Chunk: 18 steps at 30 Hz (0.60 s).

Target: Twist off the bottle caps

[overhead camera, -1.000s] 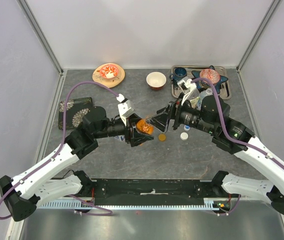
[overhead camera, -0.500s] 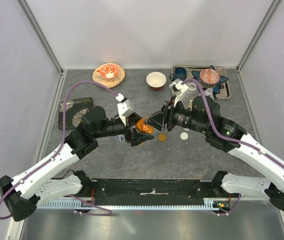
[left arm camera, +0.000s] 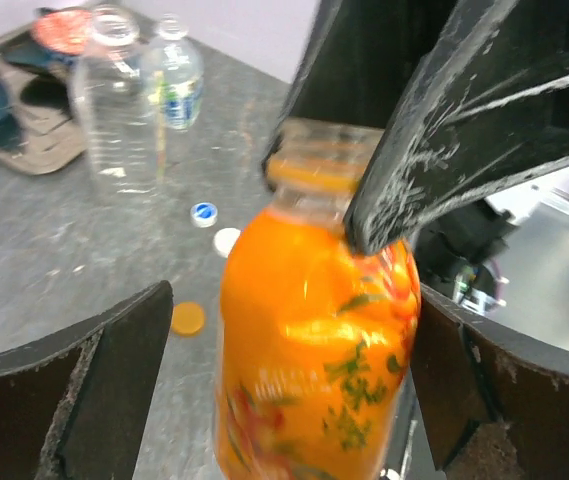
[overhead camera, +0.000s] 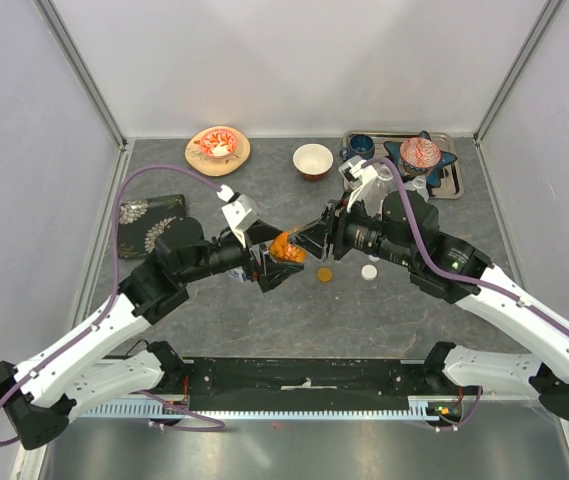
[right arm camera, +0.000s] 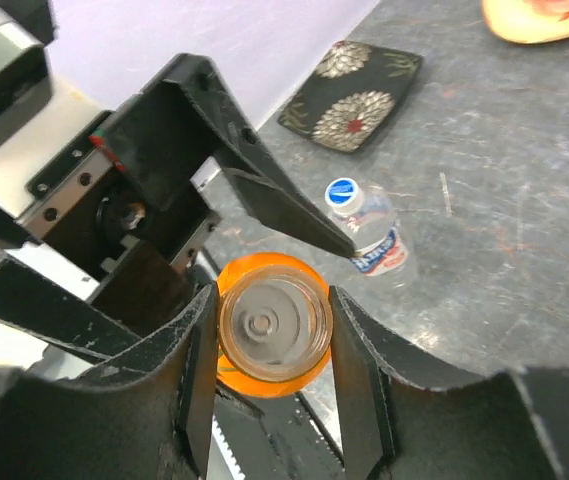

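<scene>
- Grey speckled table (overhead camera: 264, 300), walled on three sides by pale panels.
- Round wooden plate (overhead camera: 218, 147) with red-and-white contents at the far left.
- White bowl (overhead camera: 312, 159) with a dark red outside, near the far middle.
- Metal tray (overhead camera: 450, 180) at the far right corner.
- Dark floral-patterned pad (overhead camera: 144, 218) at the left edge.
- Loose orange cap (overhead camera: 325, 273) and white cap (overhead camera: 369, 271) lying apart near the centre.
- Small blue cap (left arm camera: 203, 213) just beside the white one.
- Short blue-labelled bottle (right arm camera: 372, 233) standing upright.
</scene>
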Tool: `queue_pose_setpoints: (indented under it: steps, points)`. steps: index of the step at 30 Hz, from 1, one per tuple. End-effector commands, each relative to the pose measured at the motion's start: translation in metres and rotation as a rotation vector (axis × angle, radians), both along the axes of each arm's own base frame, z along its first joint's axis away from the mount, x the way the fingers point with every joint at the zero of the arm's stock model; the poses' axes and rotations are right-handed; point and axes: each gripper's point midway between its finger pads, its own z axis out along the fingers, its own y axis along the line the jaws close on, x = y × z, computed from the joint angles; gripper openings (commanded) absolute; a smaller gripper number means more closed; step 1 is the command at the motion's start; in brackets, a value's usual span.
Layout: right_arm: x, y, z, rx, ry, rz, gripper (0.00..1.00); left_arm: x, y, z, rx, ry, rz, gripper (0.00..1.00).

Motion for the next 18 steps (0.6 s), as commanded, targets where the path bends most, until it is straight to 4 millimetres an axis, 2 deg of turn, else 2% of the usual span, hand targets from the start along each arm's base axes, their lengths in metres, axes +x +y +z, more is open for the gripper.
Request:
queue_pose_setpoints:
  steps: [1, 6, 7, 9, 10, 11, 13, 14, 16, 17, 18]
  points:
    - [0.020, -0.016, 0.032, -0.002, -0.093, -0.124, 0.00, 0.027, 0.035, 0.017, 0.000, -0.028, 0.256, 0.99]
    - [0.049, -0.023, 0.034, -0.074, -0.137, -0.256, 0.00, 0.029, 0.068, 0.014, 0.026, -0.029, 0.390, 0.99]
    - [0.062, -0.032, 0.035, -0.109, -0.165, -0.335, 0.00, 0.025, 0.076, 0.018, 0.015, -0.029, 0.411, 0.99]
    - [0.083, -0.039, 0.020, -0.186, -0.173, -0.442, 0.00, 0.026, 0.094, 0.019, 0.005, -0.025, 0.490, 0.99]
    - [0.093, -0.045, 0.013, -0.234, -0.189, -0.491, 0.00, 0.018, 0.106, 0.021, -0.016, -0.029, 0.509, 0.99]
    - [0.110, -0.051, -0.002, -0.307, -0.192, -0.581, 0.00, 0.016, 0.112, 0.021, -0.026, -0.034, 0.523, 0.99]
    - [0.126, -0.056, -0.016, -0.382, -0.200, -0.660, 0.00, 0.000, 0.127, 0.030, -0.091, -0.069, 0.517, 0.99]
    - [0.139, -0.059, -0.033, -0.459, -0.207, -0.726, 0.00, -0.006, 0.129, 0.032, -0.109, -0.079, 0.503, 0.99]
    - [0.153, -0.059, -0.046, -0.505, -0.215, -0.787, 0.00, -0.015, 0.136, 0.037, -0.143, -0.097, 0.494, 0.99]
    - [0.163, -0.054, -0.062, -0.545, -0.209, -0.802, 0.00, -0.021, 0.143, 0.041, -0.169, -0.109, 0.497, 0.99]
    - [0.170, -0.055, -0.069, -0.562, -0.210, -0.828, 0.00, -0.024, 0.146, 0.041, -0.176, -0.110, 0.496, 0.99]
